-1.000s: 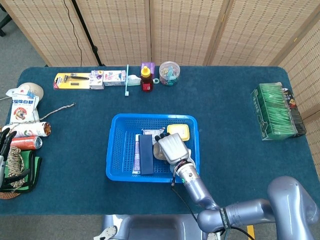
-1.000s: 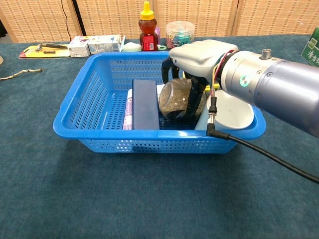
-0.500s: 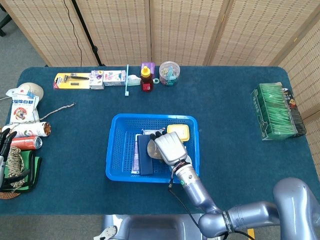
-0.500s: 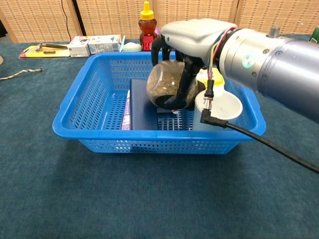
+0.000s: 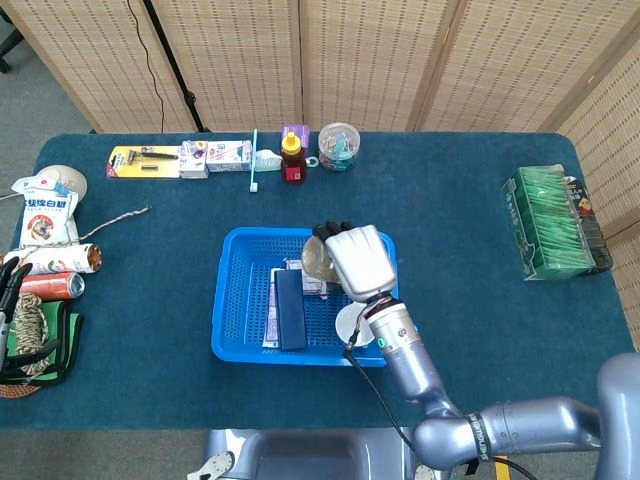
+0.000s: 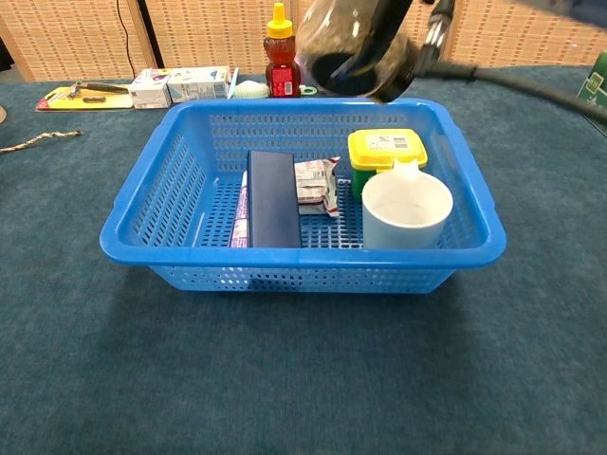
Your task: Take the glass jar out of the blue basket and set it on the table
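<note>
The jar (image 6: 356, 47) has been lifted out of the basket (image 6: 152, 204) within the last second: a moment ago it lay low among the contents, beside the dark box (image 6: 273, 194), and it is now held high above the far rim, gripped from above by the right hand (image 5: 358, 260). In the chest view the cup (image 6: 407, 209) and the yellow-lidded tub (image 6: 386, 150), previously screened by the arm, are uncovered. The extraction is judged done; what remains is a carry sideways past the rim and a lowering onto bare desk (image 6: 285, 379). The left hand is seen only in the head view, at its left edge.
</note>
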